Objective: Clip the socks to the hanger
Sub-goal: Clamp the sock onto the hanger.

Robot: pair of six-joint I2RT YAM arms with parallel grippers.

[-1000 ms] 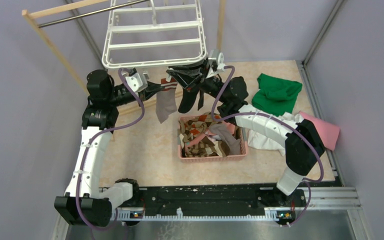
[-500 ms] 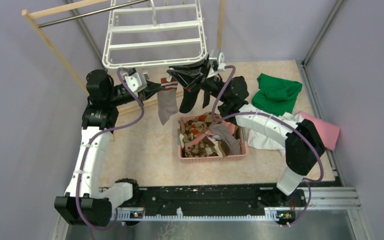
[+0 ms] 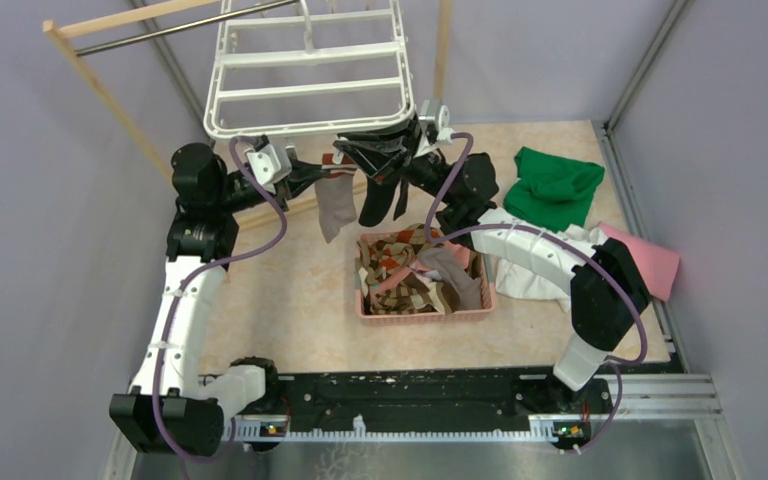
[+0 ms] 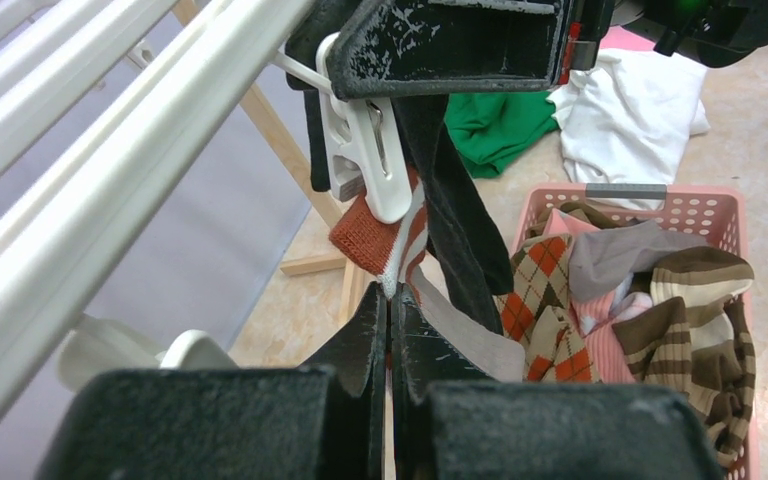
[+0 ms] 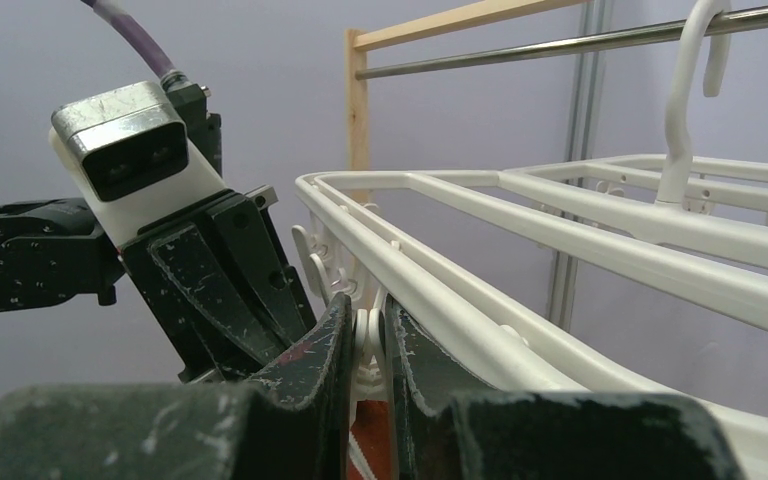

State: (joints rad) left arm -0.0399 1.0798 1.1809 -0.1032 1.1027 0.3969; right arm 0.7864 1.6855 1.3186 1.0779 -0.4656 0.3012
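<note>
The left gripper holds its one grey-brown sock at the near edge of the hanger, jaws pinched tight on the striped cuff. The right gripper squeezes one white clip there, above one pink basket.

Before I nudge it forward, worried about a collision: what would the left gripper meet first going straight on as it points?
Probably the white clip on the hanger, just past the striped sock cuff that the left gripper pinches. The right gripper squeezes that clip from beyond; depth is unclear.
</note>
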